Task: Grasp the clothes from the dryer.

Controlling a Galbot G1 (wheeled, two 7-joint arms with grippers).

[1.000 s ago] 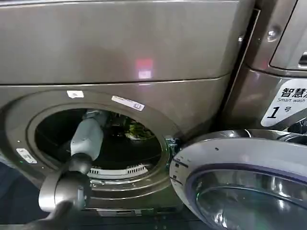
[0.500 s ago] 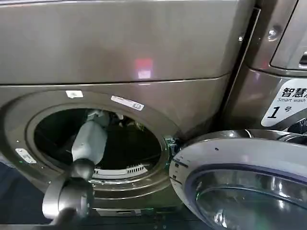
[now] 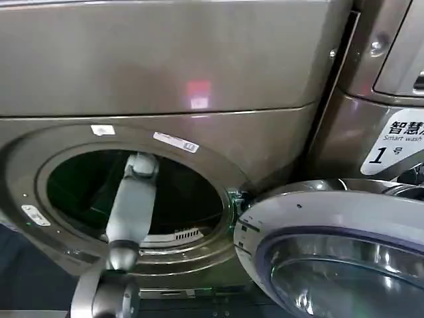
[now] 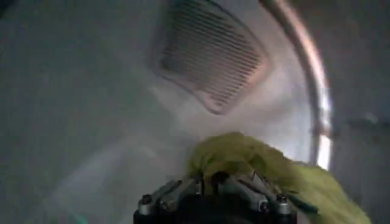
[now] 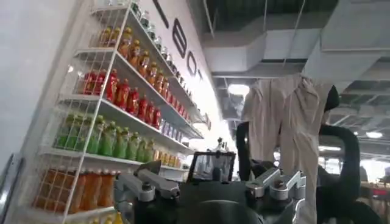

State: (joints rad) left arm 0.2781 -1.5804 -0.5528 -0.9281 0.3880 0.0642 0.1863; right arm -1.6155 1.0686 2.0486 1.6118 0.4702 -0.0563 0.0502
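Left arm now raised inside the dryer (image 3: pixel 199 79), left gripper (image 4: pixel 214 193) closed on the clothes (image 4: pixel 256 161); withdrawal remaining; right gripper (image 5: pixel 213 182), fingers apart, idling away.

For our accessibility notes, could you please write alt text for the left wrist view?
Inside the dryer's dim grey drum, the left gripper holds up the clothes, a crumpled yellow-green bundle in its fingers. A ribbed vent panel sits on the drum's back wall beyond.

The clothes (image 4: pixel 268 167) are inside the dryer (image 3: pixel 199 66) drum.
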